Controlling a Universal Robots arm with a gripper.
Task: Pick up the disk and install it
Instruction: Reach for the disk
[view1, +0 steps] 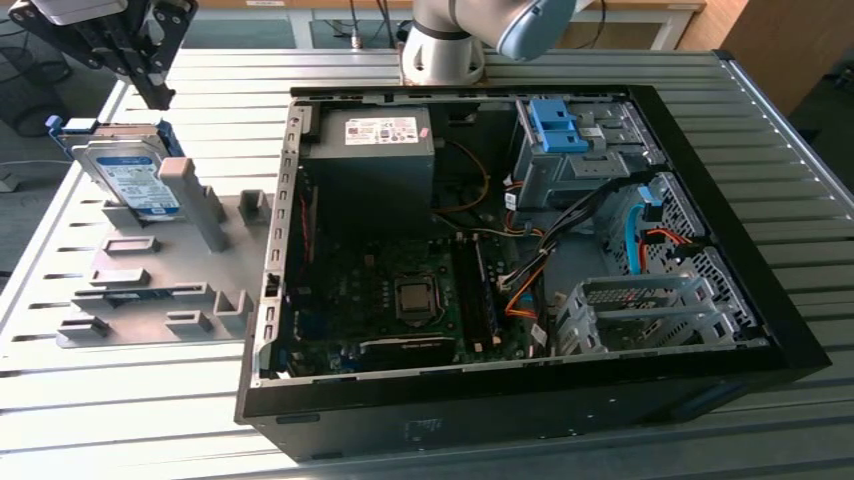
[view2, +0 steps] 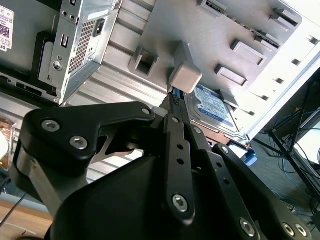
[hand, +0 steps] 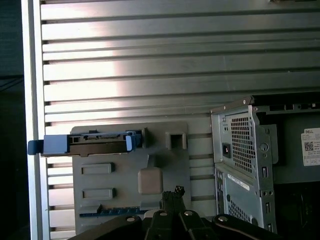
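I see a ribbed metal surface (view1: 761, 130) carrying a large open computer case (view1: 400, 425). Beside the case, on the exterior view's left, a grey holder (view1: 147, 300) lies flat on the surface. The disk (view1: 127, 180) stands on edge in that holder, leaning, with a blue frame around it. My pincer (view1: 158, 92) hangs just above the disk, apart from it, clenched on nothing.

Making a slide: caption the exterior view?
Gripper hovers near the disk, which leans in a grey holder beside the open computer case.
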